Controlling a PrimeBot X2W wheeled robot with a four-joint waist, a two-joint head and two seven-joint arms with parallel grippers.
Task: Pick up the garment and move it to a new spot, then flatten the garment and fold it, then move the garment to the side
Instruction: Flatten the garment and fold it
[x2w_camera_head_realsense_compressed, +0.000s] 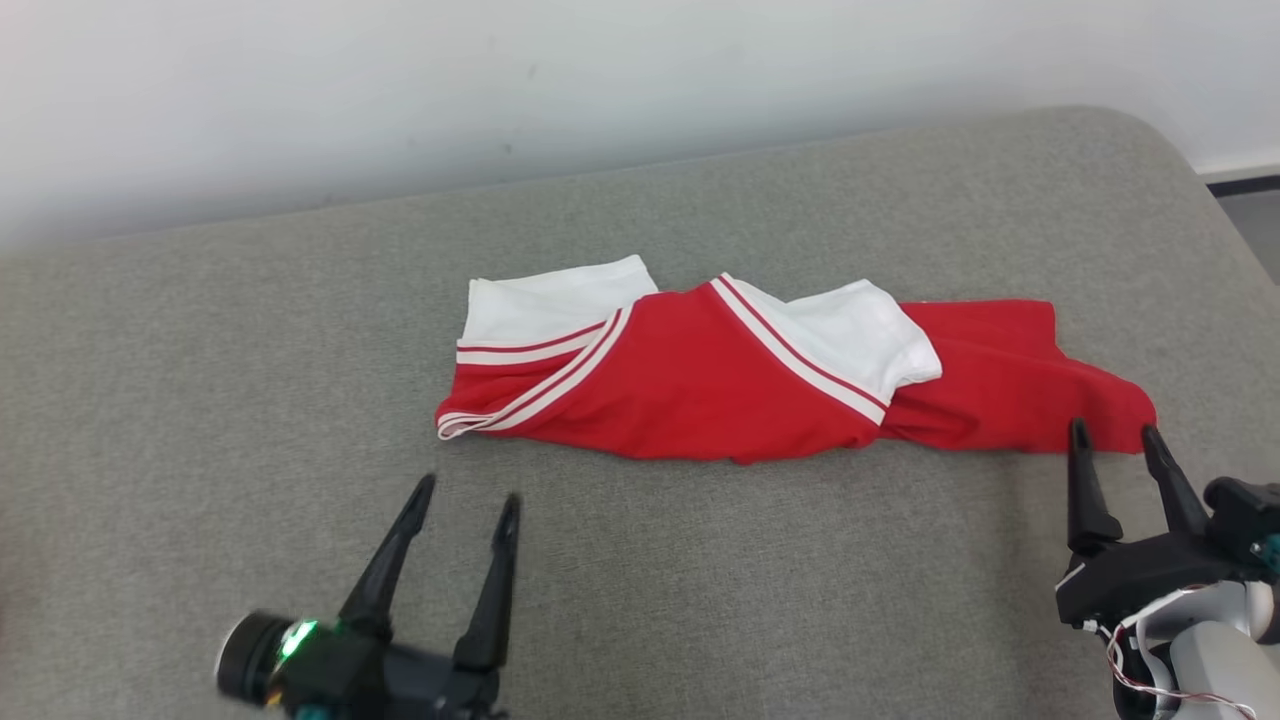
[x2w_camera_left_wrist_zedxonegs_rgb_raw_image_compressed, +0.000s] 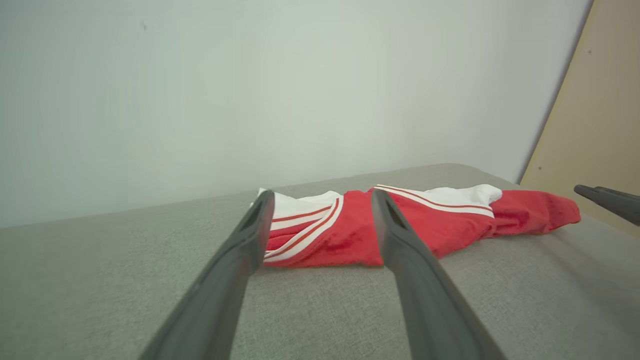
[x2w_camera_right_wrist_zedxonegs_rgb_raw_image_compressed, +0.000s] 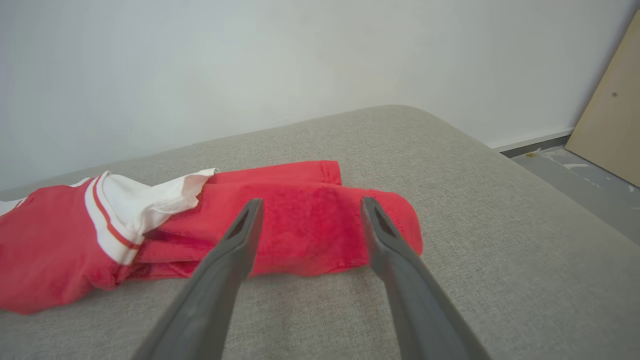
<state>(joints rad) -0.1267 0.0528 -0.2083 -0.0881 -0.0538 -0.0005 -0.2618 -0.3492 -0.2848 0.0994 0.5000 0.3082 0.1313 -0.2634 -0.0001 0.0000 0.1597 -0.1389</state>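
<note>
Grey upholstered bench (x2w_camera_head_realsense_compressed: 200, 400), coarse woven cover, rounded far right corner, set against a plain white wall (x2w_camera_head_realsense_compressed: 400, 80). The garment (x2w_camera_head_realsense_compressed: 700, 390) lies mid-bench toward the back. It's soft red knit with white panels and red-and-white striped trim, loosely folded into a long rumpled strip, the plain red end to my right.

Left gripper (x2w_camera_head_realsense_compressed: 470, 490): jaws spread wide, empty, well short of the striped left end. Right gripper (x2w_camera_head_realsense_compressed: 1113, 430): jaws apart, nothing pinched, tips at the near edge of the red end; they hover above the cloth, not touching.

My right wrist view adds grey floor (x2w_camera_right_wrist_zedxonegs_rgb_raw_image_compressed: 575, 170), a dark baseboard strip and a leaning tan board (x2w_camera_right_wrist_zedxonegs_rgb_raw_image_compressed: 610, 115). My left wrist view catches the right arm's dark fingers (x2w_camera_left_wrist_zedxonegs_rgb_raw_image_compressed: 610, 200) at its edge.
</note>
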